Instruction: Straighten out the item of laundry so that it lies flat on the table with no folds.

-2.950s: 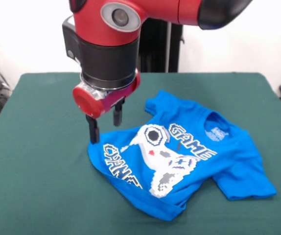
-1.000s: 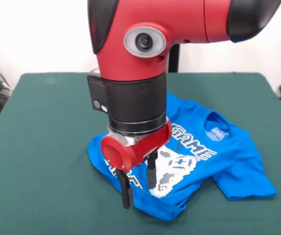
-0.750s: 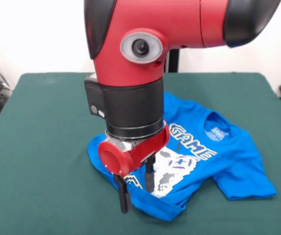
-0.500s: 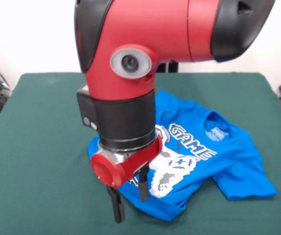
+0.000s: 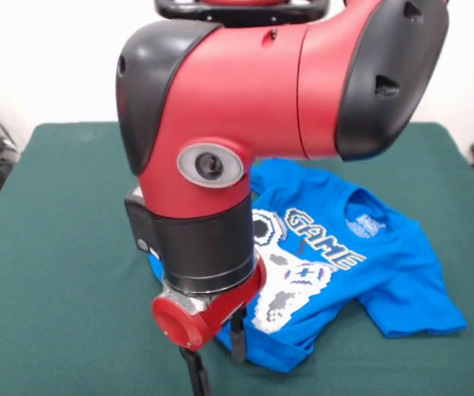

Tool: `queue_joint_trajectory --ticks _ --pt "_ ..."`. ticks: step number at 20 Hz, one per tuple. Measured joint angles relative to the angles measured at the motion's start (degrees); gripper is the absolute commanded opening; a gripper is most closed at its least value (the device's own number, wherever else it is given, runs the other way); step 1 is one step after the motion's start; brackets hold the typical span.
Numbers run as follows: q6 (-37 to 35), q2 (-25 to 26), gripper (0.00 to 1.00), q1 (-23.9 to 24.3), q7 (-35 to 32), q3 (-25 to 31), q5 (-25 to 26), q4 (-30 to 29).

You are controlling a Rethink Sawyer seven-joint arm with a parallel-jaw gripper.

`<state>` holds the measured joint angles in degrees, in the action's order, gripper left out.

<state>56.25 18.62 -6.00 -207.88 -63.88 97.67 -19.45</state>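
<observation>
The bright blue printed T-shirt [image 5: 361,256] lay rumpled, its hem bunched, on the dark green felt table [image 5: 63,247], unflattened, while the black two-fingered gripper [image 5: 215,363] hung parted and empty over that hem.

Dark green table [image 5: 55,247]; rumpled blue T-shirt [image 5: 386,256] lies directly on it

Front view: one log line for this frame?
phase: approach | end effector: open, over hem | T-shirt: rumpled, bottom folded under | table: shirt right of centre | grasp: none
</observation>
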Motion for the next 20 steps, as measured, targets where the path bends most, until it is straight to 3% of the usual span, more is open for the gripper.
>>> queue_joint_trajectory --ticks 20 --pt "5.2 -4.8 1.0 -5.1 0.0 0.0 0.0 -2.0"
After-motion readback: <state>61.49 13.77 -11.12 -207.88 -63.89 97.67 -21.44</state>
